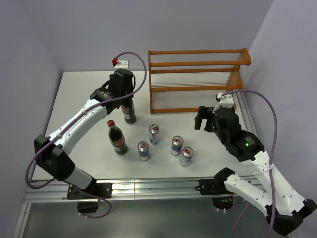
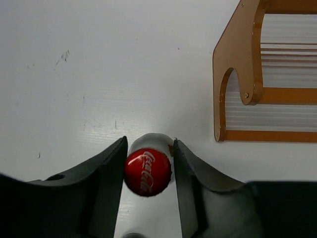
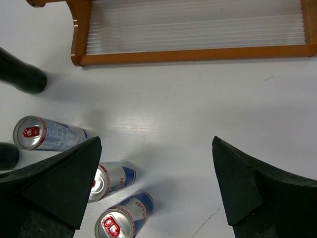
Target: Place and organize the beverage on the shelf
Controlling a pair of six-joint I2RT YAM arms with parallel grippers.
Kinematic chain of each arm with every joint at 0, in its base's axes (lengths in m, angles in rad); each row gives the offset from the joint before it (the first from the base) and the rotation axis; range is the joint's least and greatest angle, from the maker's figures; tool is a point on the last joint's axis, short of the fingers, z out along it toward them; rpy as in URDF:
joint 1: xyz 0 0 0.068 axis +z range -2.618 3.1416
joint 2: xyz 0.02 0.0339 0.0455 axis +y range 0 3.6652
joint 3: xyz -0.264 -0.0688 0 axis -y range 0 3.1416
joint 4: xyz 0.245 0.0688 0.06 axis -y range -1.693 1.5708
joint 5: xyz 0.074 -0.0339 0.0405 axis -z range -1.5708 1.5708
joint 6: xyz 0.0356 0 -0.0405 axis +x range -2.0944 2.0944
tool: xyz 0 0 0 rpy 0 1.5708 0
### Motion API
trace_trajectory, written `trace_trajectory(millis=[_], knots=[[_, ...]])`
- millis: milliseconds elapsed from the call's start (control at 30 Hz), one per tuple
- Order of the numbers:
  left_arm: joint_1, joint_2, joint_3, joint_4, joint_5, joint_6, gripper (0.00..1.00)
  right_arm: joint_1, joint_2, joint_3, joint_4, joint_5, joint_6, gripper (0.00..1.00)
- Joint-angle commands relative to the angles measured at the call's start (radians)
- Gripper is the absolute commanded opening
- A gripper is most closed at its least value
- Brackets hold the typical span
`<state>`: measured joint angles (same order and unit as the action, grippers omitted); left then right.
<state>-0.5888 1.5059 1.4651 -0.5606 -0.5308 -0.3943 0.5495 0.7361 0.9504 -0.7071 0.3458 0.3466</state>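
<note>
Cola bottles, red caps and labels: two, standing on the white table (image 1: pixel 171 121). The left gripper (image 2: pixel 148 144) is clasping the cap of the far bottle (image 1: pixel 129 113), which reads "Coca-Cola"; the near bottle (image 1: pixel 118 139) is standing free. Blue-and-silver cans (image 1: pixel 154 134) (image 1: pixel 143 150) (image 1: pixel 177 145) (image 1: pixel 186 155): four, clustering before the shelf (image 1: pixel 198 82), print unreadable. The right gripper (image 3: pixel 156 144) is hovering, fingers spread, holding nothing.

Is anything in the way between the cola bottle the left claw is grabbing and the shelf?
No, nothing visible. Only table lies between the cola bottle in the left gripper and the shelf.
</note>
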Motion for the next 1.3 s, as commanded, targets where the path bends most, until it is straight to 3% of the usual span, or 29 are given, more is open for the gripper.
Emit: trace_trajectory(millis=[0, 67, 233, 667, 833, 1067, 1267], knots=[[-0.005, 0.034, 0.057, 0.021, -0.040, 0.009, 0.45, 0.006, 0.008, -0.005, 0.063, -0.016, -0.011, 0.99], [-0.008, 0.036, 0.060, 0.018, -0.040, 0.009, 0.37, 0.006, 0.013, -0.007, 0.070, -0.022, -0.014, 0.99], [-0.022, 0.028, 0.098, -0.002, -0.051, 0.018, 0.00, 0.006, 0.037, -0.010, 0.100, -0.044, -0.020, 0.99], [-0.034, -0.001, 0.274, -0.073, -0.044, 0.054, 0.00, 0.006, 0.140, 0.022, 0.308, -0.269, -0.070, 0.94], [-0.037, -0.032, 0.308, -0.076, 0.000, 0.068, 0.00, 0.006, 0.192, 0.037, 0.437, -0.459, -0.123, 0.93], [-0.048, -0.039, 0.432, -0.156, 0.051, 0.051, 0.00, 0.006, 0.302, 0.063, 0.638, -0.736, -0.115, 1.00], [-0.085, -0.049, 0.537, -0.228, 0.073, 0.058, 0.00, 0.035, 0.437, 0.114, 0.788, -0.864, -0.121, 1.00]])
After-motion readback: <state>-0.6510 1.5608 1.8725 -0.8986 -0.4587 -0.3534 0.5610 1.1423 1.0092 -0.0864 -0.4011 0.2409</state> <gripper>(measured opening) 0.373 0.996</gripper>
